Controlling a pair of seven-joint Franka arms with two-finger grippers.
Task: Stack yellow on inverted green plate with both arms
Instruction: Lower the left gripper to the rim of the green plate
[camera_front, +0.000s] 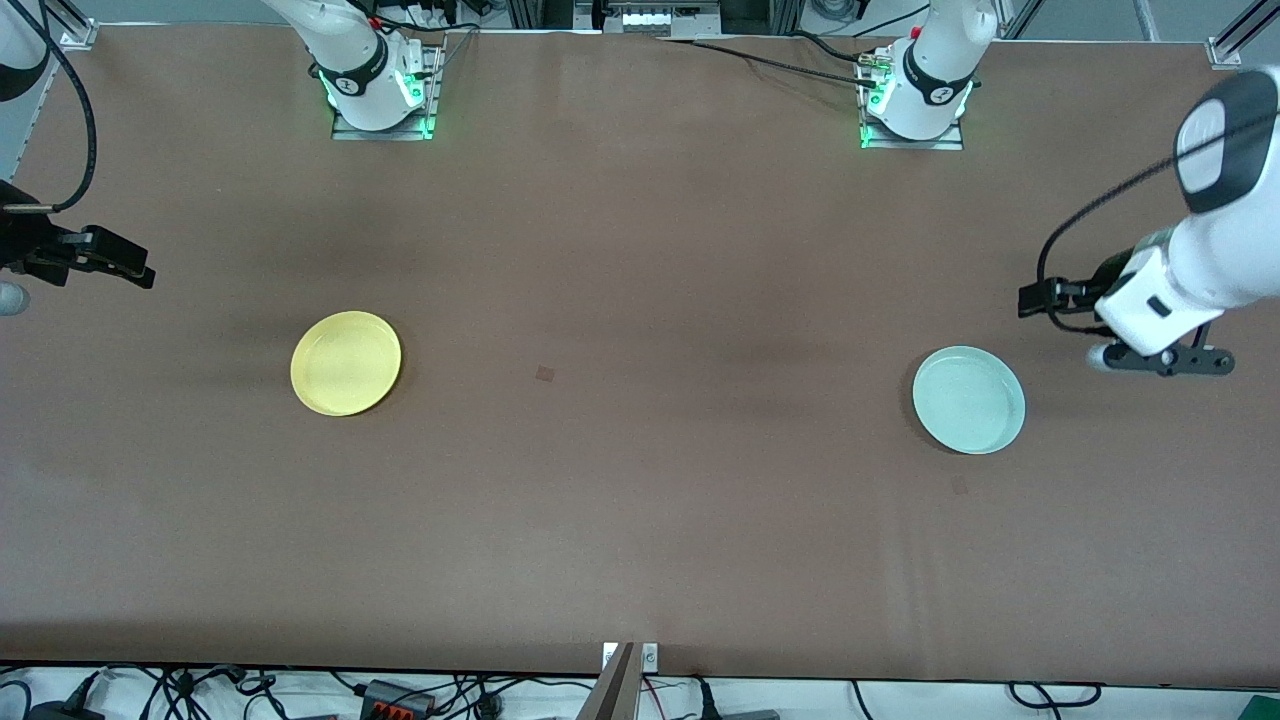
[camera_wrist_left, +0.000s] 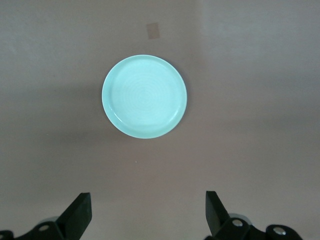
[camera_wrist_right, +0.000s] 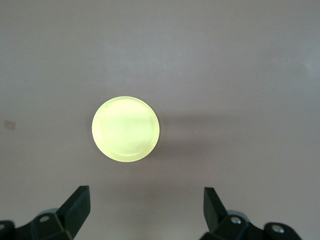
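The yellow plate (camera_front: 346, 363) (camera_wrist_right: 125, 129) lies flat on the brown table toward the right arm's end, hollow side up. Toward the left arm's end lies the pale green plate (camera_front: 968, 399) (camera_wrist_left: 144, 96), also hollow side up. My left gripper (camera_wrist_left: 148, 202) (camera_front: 1165, 360) hangs open over bare table beside the green plate, at the table's end, touching nothing. The right gripper (camera_wrist_right: 146, 200) is open as well, up over bare table at its own end, well clear of the yellow plate. Nothing sits between either pair of fingers.
Both arm bases (camera_front: 375, 85) (camera_front: 915, 95) stand along the table edge farthest from the front camera. A small dark square mark (camera_front: 545, 373) sits mid-table between the plates. Another faint mark (camera_front: 958, 485) lies just nearer the camera than the green plate. Cables run below the near edge.
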